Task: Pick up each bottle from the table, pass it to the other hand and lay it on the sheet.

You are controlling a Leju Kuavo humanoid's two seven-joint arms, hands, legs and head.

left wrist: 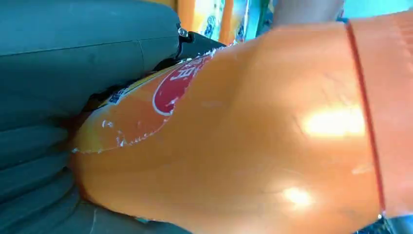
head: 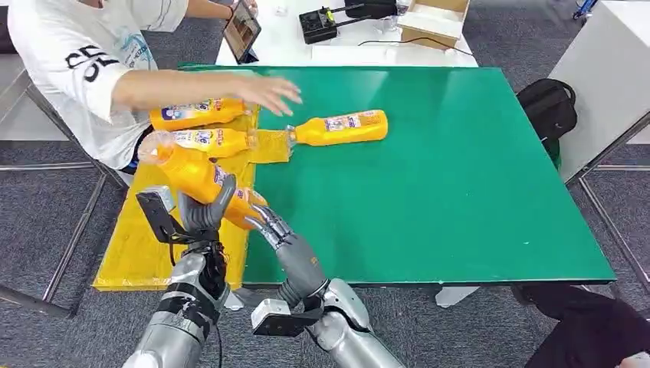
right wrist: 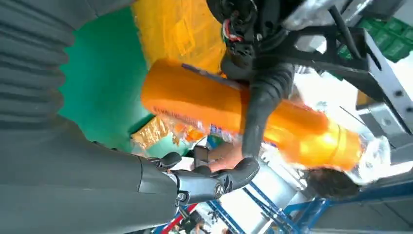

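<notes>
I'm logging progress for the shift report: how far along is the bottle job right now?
Done: two bottles lie on the yellow sheet, where a person's hand reaches. In hand: the left hand grips a third bottle above the sheet, while the right hand is open beside its base, so the handover looks finished. Left: laying that one down, then the last bottle on the green table.

Both arms are silver with black bands and joints. The left hand [head: 201, 213] has dark grey fingers and a flat black plate standing at its ten o'clock; black cables run down its wrist. The right hand [head: 270, 227] has grey, metallic-looking fingers on a grey forearm, with a white and black box at its six o'clock. A grey ribbed cover [right wrist: 34, 63] wraps the right wrist.
</notes>
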